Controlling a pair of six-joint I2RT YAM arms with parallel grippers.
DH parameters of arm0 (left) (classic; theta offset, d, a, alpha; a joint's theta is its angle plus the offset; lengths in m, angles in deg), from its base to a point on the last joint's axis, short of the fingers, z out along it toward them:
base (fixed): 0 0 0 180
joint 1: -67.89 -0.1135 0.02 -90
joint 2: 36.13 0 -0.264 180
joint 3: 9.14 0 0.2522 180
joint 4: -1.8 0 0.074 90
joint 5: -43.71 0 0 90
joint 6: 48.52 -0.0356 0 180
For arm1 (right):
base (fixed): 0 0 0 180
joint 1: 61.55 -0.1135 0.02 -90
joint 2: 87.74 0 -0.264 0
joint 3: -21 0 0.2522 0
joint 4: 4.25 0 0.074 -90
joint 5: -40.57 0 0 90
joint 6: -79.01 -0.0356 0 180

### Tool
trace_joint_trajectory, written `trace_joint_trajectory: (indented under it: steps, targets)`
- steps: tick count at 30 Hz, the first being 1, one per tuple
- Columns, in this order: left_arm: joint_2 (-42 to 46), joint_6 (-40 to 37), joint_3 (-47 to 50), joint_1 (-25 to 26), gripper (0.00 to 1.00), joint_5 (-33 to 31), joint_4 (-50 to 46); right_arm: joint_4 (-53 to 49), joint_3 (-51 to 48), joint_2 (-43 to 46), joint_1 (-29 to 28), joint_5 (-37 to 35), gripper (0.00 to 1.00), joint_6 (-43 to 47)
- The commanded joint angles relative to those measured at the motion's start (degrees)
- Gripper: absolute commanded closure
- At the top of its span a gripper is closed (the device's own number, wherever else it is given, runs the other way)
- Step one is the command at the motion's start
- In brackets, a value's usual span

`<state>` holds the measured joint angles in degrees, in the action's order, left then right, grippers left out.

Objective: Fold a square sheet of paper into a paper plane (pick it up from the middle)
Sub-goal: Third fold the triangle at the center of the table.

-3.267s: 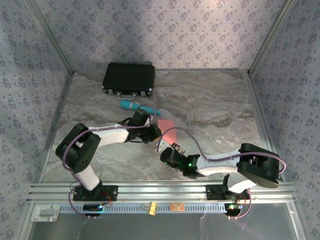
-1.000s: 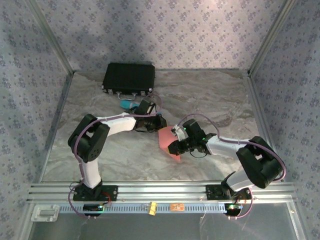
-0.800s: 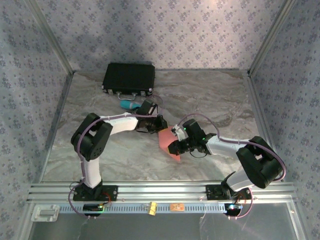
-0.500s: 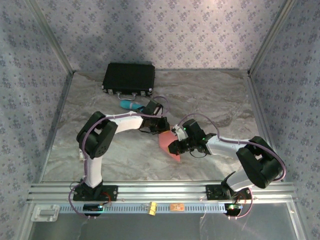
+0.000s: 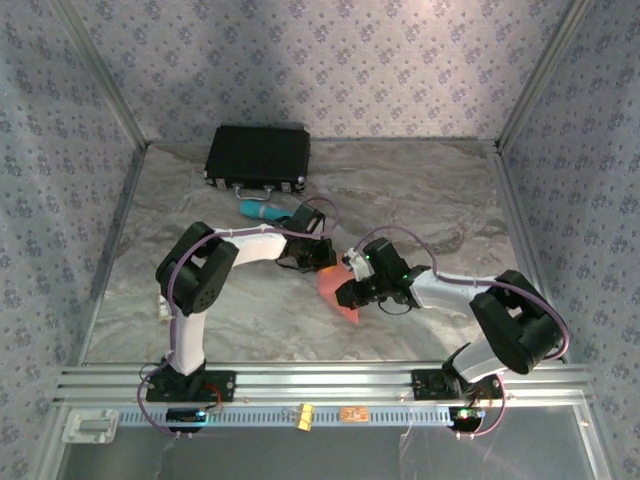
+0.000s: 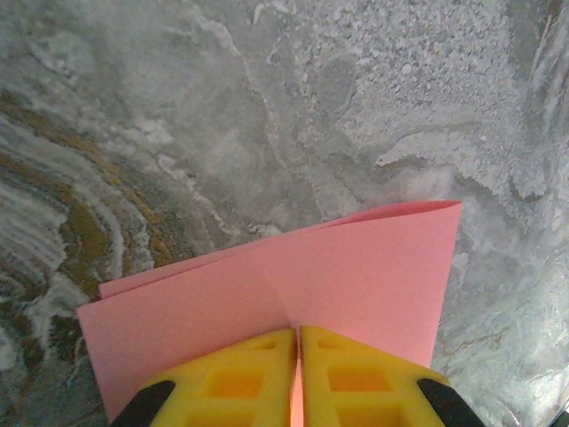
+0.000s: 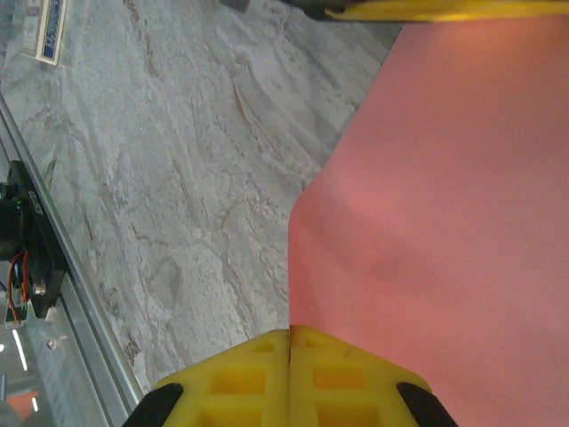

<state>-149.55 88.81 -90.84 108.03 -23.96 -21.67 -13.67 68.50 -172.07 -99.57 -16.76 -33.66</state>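
Left wrist — paper (image 6: 276,285), two layers

A rear overhead camera looks down; both close wrist cameras share the pink paper (image 6: 356,276).

Robotics laboratory test cell. A marble-patterned tabletop (image 5: 430,190) is enclosed by wallpapered panels (image 5: 330,60) set between aluminium posts (image 5: 103,80), and two robot arms (image 5: 250,243) are bolted to a slotted aluminium rail (image 5: 320,380) at the near edge.
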Motion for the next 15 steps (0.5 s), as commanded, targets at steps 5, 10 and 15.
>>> trace_joint_trajectory:
  steps: [5,10,15]
  targets:
    - [-2.85,-1.54,0.01,0.27,0.89,-1.97,-3.2,-3.72,3.56,-2.68,0.06,-3.38,1.0,1.32]
    - [-2.85,-1.22,0.79,0.25,0.89,-2.29,-2.79,-2.09,3.09,-2.87,0.28,-4.94,1.0,0.45]
    - [-2.76,-1.29,1.07,0.21,0.89,-2.54,-3.01,-1.67,2.35,-2.9,0.5,-6.18,1.0,0.46]
